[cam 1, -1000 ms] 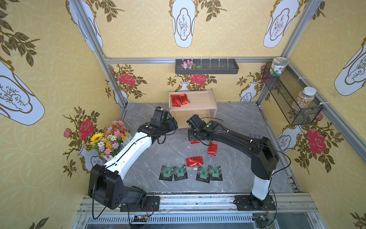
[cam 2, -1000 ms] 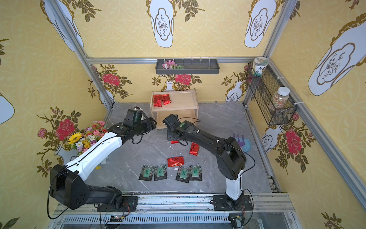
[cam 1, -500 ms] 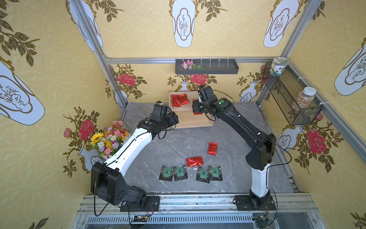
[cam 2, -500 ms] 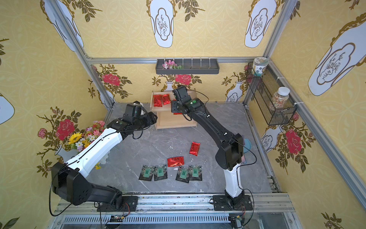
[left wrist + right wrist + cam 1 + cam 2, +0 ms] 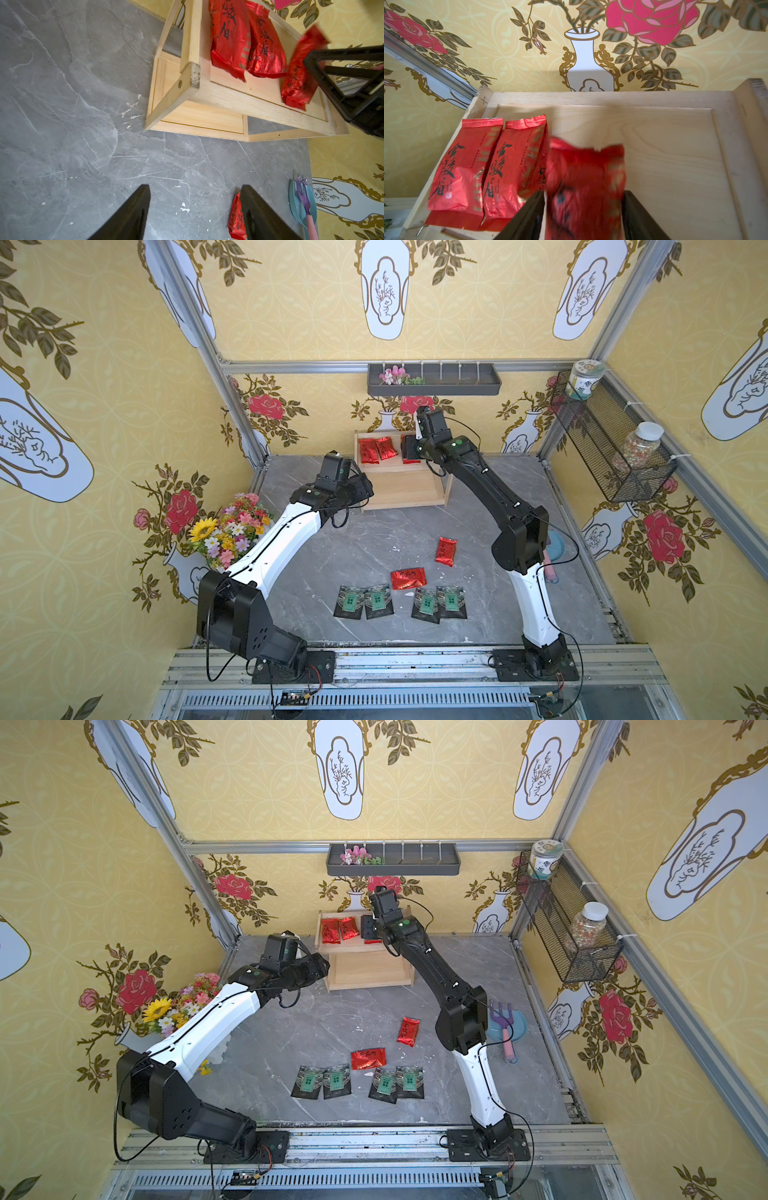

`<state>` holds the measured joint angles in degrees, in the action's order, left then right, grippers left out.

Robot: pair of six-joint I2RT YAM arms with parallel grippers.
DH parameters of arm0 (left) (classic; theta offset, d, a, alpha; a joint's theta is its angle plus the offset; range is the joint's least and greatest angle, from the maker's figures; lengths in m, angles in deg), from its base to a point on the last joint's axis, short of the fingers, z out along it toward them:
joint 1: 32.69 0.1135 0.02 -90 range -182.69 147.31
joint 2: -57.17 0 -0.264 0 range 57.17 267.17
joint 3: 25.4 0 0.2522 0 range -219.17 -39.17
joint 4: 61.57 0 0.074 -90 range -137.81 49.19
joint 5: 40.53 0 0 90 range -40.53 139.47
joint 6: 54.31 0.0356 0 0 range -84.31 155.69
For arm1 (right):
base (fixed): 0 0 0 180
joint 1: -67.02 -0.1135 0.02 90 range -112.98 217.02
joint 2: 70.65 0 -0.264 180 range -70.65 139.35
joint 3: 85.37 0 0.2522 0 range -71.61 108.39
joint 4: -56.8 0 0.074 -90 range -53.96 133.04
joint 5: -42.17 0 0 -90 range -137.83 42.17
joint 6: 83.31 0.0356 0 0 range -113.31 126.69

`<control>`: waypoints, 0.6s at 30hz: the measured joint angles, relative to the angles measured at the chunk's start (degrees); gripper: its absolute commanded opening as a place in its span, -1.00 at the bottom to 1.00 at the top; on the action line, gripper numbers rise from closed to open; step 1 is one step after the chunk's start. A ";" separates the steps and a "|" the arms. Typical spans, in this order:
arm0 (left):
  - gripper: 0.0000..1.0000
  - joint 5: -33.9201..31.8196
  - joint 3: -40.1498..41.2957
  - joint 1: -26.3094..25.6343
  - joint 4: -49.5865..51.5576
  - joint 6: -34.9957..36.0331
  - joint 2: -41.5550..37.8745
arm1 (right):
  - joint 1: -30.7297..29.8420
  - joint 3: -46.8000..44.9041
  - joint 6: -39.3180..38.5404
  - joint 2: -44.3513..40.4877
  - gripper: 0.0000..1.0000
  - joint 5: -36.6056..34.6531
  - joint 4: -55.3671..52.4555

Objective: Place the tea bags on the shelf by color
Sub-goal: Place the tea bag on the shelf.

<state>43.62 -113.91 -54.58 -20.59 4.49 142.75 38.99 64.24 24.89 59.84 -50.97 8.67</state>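
Right wrist view: looks down on the upper tier of the shelf [image 5: 654, 145], with two red tea bags [image 5: 465, 166] lying flat side by side, edges overlapping. Catches a third red tea bag [image 5: 583, 166], blurred, between the fingers of the right end effector [image 5: 583, 193], spread about as wide as the sachet. Cannot tell whether pinched or loose.

In both top views, puts the shelf at 12 o'clock on the grey marbled surface [image 5: 374, 539], backed against the far wall. Places the left end effector [image 5: 195, 187] at about 10 o'clock, just beside the lower tier's corner, fingers well apart and empty, with bare surface between them in the left wrist view.

Near the middle, counts a lengthwise red tea bag [image 5: 446, 551] toward 3 o'clock and a crosswise red tea bag [image 5: 409, 578] toward 6 o'clock, just beyond four black tea bags [image 5: 379, 601] laid in a row as two touching pairs.

Around the surface: yellow wallpaper [image 5: 311, 302] with roses and white vases, crossed by an aluminium rail [image 5: 291, 366]. Adds a bouquet [image 5: 232, 531] at 9 o'clock, a dark grey wall tray [image 5: 457, 383] above the shelf, and a black wire basket [image 5: 611, 472] at 2 o'clock holding two jars [image 5: 584, 379]. Shows a blue dish [image 5: 519, 1027] at 3 o'clock in a top view.
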 measured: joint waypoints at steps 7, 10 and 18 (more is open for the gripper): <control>0.48 0.26 0.20 0.13 0.02 -0.11 0.90 | 0.57 0.07 1.09 1.05 0.39 1.77 1.44; 0.47 0.70 0.20 0.13 -0.02 -0.28 1.16 | 0.94 -0.04 1.60 1.14 0.39 3.54 1.60; 0.47 1.14 0.28 0.11 0.00 -0.33 1.40 | 1.81 -1.11 4.20 1.14 0.38 6.86 3.19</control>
<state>44.76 -113.62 -54.47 -20.59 4.16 144.15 40.80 63.13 29.09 60.98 -44.11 11.86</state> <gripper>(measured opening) 0.732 0.692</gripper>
